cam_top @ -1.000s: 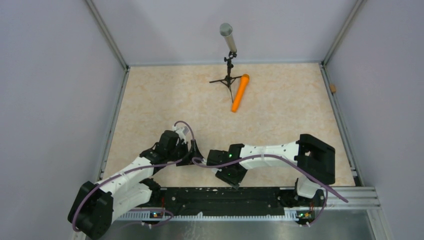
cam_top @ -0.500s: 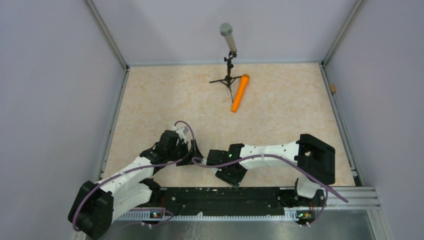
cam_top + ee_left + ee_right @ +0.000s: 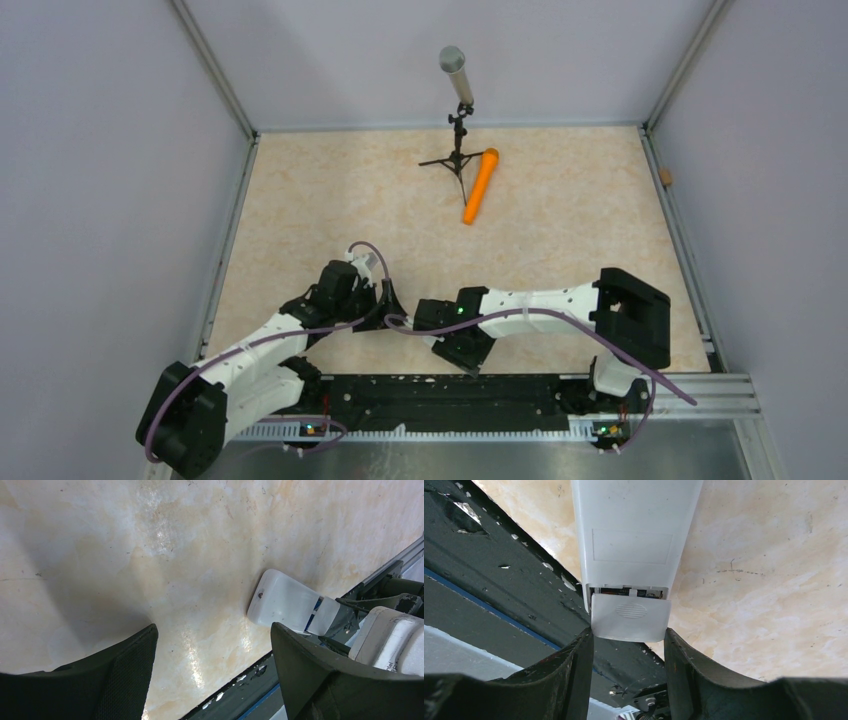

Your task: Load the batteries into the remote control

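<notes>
Beige marbled tabletop [image 3: 560,230]: white oblong remote control [image 3: 634,525], back up. Right gripper [image 3: 628,636] pinches its ribbed white cover [image 3: 630,612]; left gripper [image 3: 212,630] wide, empty. Best slid straight, level.

The small white plastic remote control [image 3: 633,535] has a plain white back, and its white lid [image 3: 630,620], between the black jaws of the right gripper [image 3: 628,636], has a little patch of thin lines. Under the jaws, the smooth stone-look table [image 3: 769,575] is cream with tan blotches.
</notes>
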{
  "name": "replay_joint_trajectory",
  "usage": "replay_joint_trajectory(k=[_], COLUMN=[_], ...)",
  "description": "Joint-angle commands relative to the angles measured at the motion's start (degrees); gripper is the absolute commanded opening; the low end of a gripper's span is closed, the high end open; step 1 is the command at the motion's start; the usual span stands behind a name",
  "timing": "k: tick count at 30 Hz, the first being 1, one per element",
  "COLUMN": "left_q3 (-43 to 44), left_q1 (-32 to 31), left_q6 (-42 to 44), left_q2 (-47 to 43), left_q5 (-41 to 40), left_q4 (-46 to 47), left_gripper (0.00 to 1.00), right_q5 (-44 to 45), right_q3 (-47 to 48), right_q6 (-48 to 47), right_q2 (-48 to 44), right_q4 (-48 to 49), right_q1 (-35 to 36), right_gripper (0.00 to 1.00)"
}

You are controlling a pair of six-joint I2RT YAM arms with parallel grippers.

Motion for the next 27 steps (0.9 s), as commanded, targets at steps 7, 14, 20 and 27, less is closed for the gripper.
replay_joint_trajectory(k=[7, 14, 20, 27], left_q3=[-0.5, -0.64, -0.74, -0.71], left_q1=[0.19, 0.19, 0.21, 0.24], left_q6=[0.33, 0.45, 0.53, 0.59], left_q2=[-0.03, 0.1, 0.06, 0.06], left_q5=[0.72, 0.77, 0.75, 0.84], left_q4=[1.86, 1.86, 1.86, 1.86], left_gripper=[0.83, 0.83, 0.83, 0.83], right_q5=[0.73, 0.29, -0.34, -0.32], right_q3=[2.84, 3.12, 3.43, 3.22], right_q6=[-0.44, -0.52, -0.6, -1.04], right_q2=[-0.5, 0.14, 0.81, 1.57], right_q4=[0.86, 1.43, 2.1, 1.83], right_q1=[-0.72, -0.79, -0.8, -0.8], right_gripper=[0.12, 0.12, 0.11, 0.11])
